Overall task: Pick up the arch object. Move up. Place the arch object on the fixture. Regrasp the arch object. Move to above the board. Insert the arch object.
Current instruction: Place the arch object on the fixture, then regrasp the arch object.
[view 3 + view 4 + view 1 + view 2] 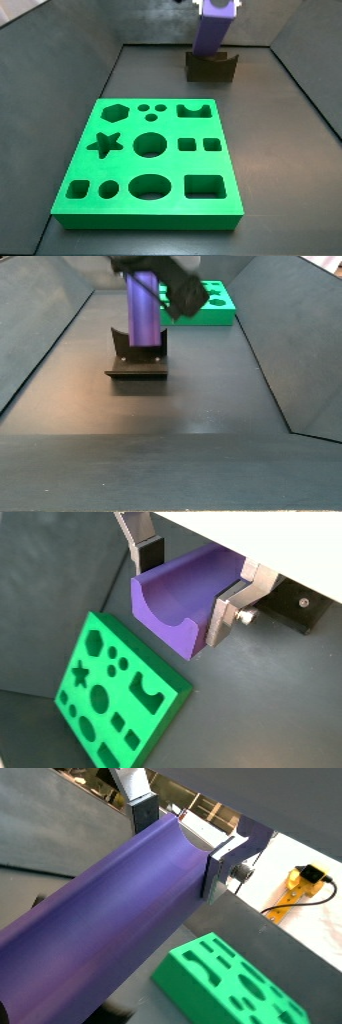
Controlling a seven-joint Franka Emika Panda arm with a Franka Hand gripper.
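No readable brand names, labels or writing in any of the four views.

In a wrist view, the gripper (191,584) has its flat silver plate fingers (222,615) pinched on the arch object (183,600), a matte purple plastic block. The end facing the camera shows the smooth curved groove cut into one face. Down on the dark grey floor lies the board (118,698), a bright green slab with a star, circles, a hexagon and squarish holes cut into it. It looks like foam or matte plastic, but I can't really tell which.

In the other wrist view, the arch object (107,928) fills most of the frame as a long, smooth purple surface running toward the lens. The gripper (187,830) clamps it at the far end, with one silver finger (221,866) and its screw showing. A corner of the green board (225,987) shows, and a yellow connector (307,876) with a cable lies on a pale surface outside the enclosure wall.

In a side view, the arch object (211,35) stands upright at the back, its lower end at the notch of the fixture (211,66), a small dark block. The gripper (218,6) is at its upper end. The board (151,161) lies flat, well apart in front.

In the other side view, the arch object (140,311) stands upright on the dark fixture (136,359) with its base plate, under the black gripper (160,278). The board (201,304) lies behind.
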